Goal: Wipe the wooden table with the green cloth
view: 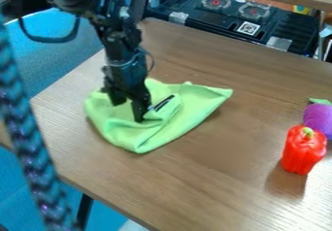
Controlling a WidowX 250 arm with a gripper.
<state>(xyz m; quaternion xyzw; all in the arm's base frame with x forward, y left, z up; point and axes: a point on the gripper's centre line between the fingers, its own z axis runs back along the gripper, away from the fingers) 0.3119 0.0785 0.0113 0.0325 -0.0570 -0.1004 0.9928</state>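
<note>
Presently, the black gripper (pixel 127 111) is down at the crumpled light green cloth (pixel 194 104), and its jaws stand apart. The cloth lies on the wooden table (pixel 214 176), with a slim dark object (pixel 163 103) among its folds. Well apart, a red toy bell pepper (pixel 303 151) stands beside a purple toy vegetable (pixel 319 118).

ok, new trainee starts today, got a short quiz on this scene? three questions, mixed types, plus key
1. True or false: the red pepper stands upright on the table.
2. Multiple choice: what is the gripper nearest to?
A) the red pepper
B) the green cloth
C) the table's right edge
3. Fill in the blank: the rounded thing just behind the red pepper is ____ in colour.

Key: 1 true; 2 B; 3 purple.
</note>
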